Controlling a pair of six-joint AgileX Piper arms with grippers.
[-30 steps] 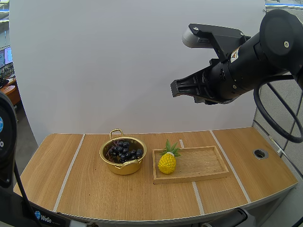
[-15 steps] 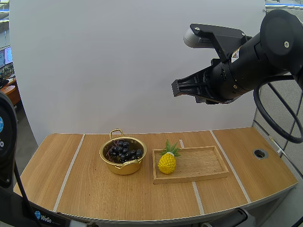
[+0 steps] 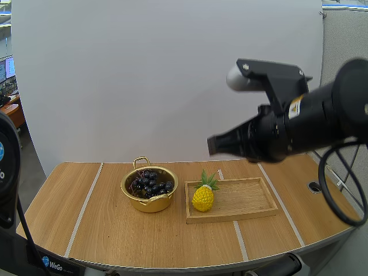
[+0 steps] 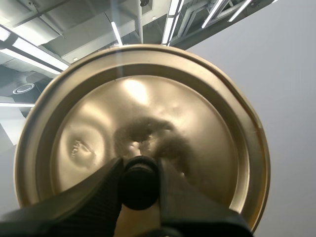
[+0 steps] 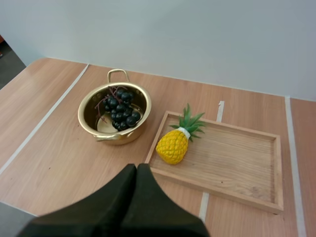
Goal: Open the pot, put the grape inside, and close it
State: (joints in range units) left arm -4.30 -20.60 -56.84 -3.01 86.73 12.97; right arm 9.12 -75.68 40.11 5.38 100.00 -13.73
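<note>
A gold pot stands open on the table with a bunch of dark grapes inside it. My left gripper is shut on the black knob of the gold lid, held up in the air with its top facing the camera. My right gripper hangs high above the tray, its fingers lying together as one dark wedge with nothing in them.
A wooden tray lies right of the pot, with a yellow toy pineapple at its left end. A round hole sits in the table's far right.
My right arm has dropped lower and shifted slightly right above the tray. Pot, grapes and pineapple have not moved.
</note>
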